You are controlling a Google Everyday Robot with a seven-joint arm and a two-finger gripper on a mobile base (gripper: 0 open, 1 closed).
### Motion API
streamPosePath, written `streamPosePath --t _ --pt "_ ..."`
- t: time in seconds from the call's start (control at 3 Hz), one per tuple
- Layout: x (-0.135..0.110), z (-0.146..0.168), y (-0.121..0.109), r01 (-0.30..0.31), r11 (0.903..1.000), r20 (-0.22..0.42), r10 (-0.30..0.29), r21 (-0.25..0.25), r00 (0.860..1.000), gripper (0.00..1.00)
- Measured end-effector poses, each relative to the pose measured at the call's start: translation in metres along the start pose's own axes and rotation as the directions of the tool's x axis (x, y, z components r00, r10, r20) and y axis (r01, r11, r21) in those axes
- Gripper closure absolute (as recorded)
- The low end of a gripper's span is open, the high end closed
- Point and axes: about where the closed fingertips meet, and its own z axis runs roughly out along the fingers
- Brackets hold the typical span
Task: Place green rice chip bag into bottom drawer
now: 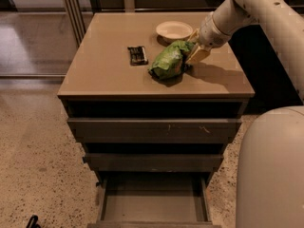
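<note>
The green rice chip bag (167, 61) lies on the cabinet top (104, 61), right of centre, wrinkled, with a shadow under it. My gripper (192, 49) comes in from the upper right, and its tan fingers (197, 55) close around the bag's right end. The bag still rests on or just above the surface. The bottom drawer (154, 207) is pulled open at the foot of the cabinet, and its grey inside holds nothing.
A white bowl (174, 31) stands just behind the bag and close to the gripper. A small black packet (137, 55) lies to the bag's left. Two closed drawers (152, 129) sit above the open one. My robot's white body (270, 170) fills the lower right.
</note>
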Motion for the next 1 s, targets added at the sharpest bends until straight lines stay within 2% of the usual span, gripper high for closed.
streamPosePath --t 0.33,0.67,1.0 --pt "-0.017 -0.03 -0.001 0.059 0.9982 0.042 -0.059 0.007 0.997 1.0" --pt "-0.035 -0.085 0.014 0.159 0.9872 0.093 -0.159 0.004 0.983 1.0" --pt "-0.038 -0.129 0.043 0.18 0.9835 0.123 -0.181 0.021 0.976 1.0"
